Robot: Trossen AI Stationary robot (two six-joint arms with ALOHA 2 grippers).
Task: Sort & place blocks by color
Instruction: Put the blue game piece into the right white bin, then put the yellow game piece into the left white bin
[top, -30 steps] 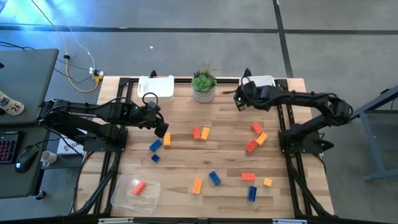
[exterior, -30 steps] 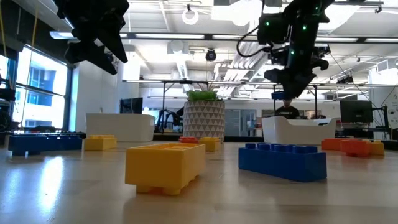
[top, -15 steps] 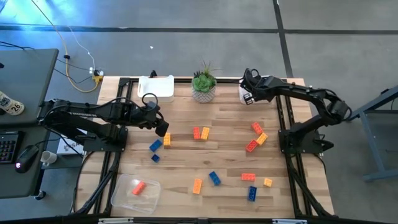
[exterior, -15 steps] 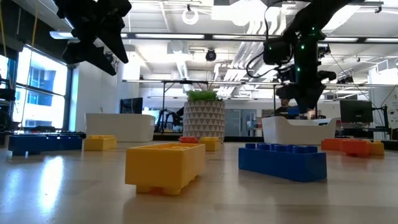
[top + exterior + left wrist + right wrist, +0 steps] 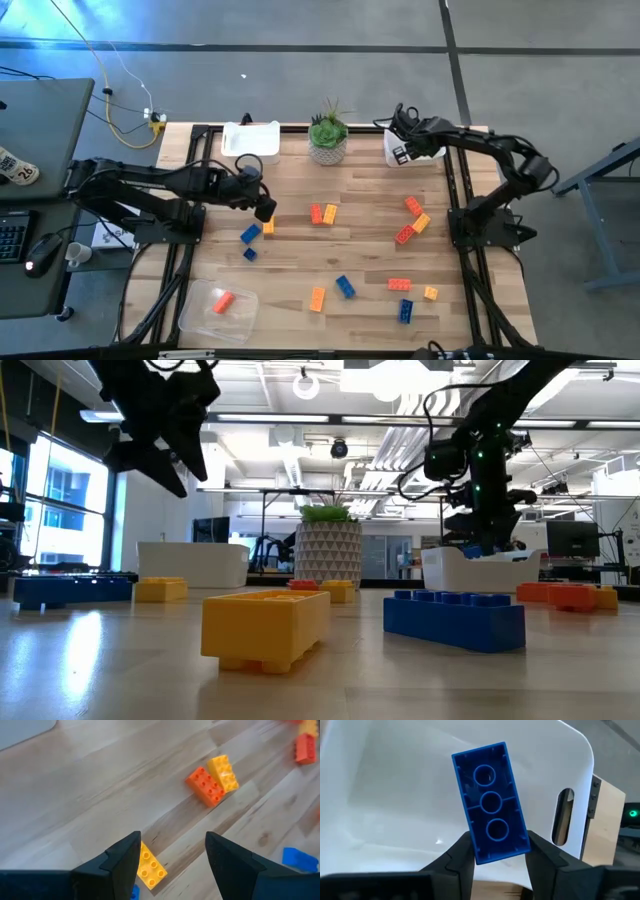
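A: How will the blocks handle?

B: Judging by looks, light, stiff and hard plastic, with smooth and probably slick side walls. I'd pinch across the two long flat sides, not over the studs. That is how the right claw (image 5: 494,851) has the blue block (image 5: 491,802): its fingers sit on the lower end of the block, hollow underside facing the wrist camera, the block tilted a little.

A: So it has a firm hold?

B: It is closed on the block for now; how firm I cannot say. Only the lower end is between the fingers, so it could swing or slip.

A: Where is that in the high view?

B: Upper right of centre. The right arm reaches across to the white tray (image 5: 428,132) at the back edge of the worktop (image 5: 360,240), with the claw (image 5: 402,133) over the tray, just right of the potted plant (image 5: 328,135).

A: And the left arm?

B: Stretched in from the left of the frame, its claw (image 5: 262,205) low over the wood, fingers about half open and holding nothing. A yellow block (image 5: 150,868) lies just under it, and an orange and yellow pair (image 5: 214,780) lies side by side

A: The other blocks?

B: Scattered over the middle and lower right of the worktop; one orange block (image 5: 223,301) is in the clear tray (image 5: 196,313) at lower left
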